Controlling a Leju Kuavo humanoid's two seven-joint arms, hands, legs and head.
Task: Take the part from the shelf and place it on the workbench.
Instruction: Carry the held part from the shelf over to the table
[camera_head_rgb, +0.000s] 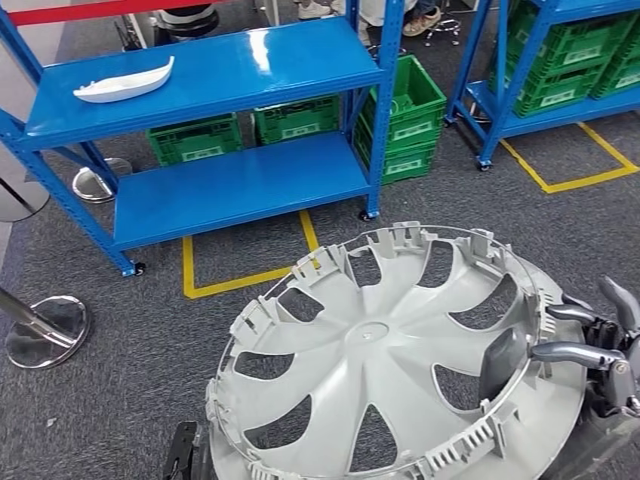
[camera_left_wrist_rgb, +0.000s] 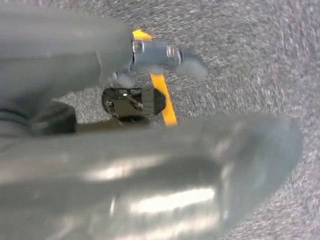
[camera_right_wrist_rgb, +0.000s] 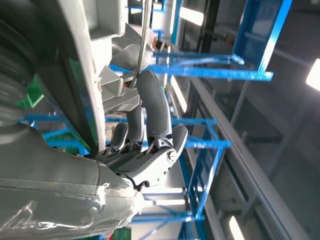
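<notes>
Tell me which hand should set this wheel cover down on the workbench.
The right hand, probably: its fingers already hook through the wheel cover at the rim. The left hand barely shows under the opposite edge, so its hold can't be judged.

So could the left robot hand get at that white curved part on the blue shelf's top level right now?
Probably not: the white curved part lies far across the grey floor, and the large grey wheel cover sits in front of the robot, held by the right robot hand.

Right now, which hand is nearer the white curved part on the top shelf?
Left. The left hand is low at the hubcap's left rim, on the same side as the white curved part. The right hand grips the hubcap's right rim, farther away.
</notes>
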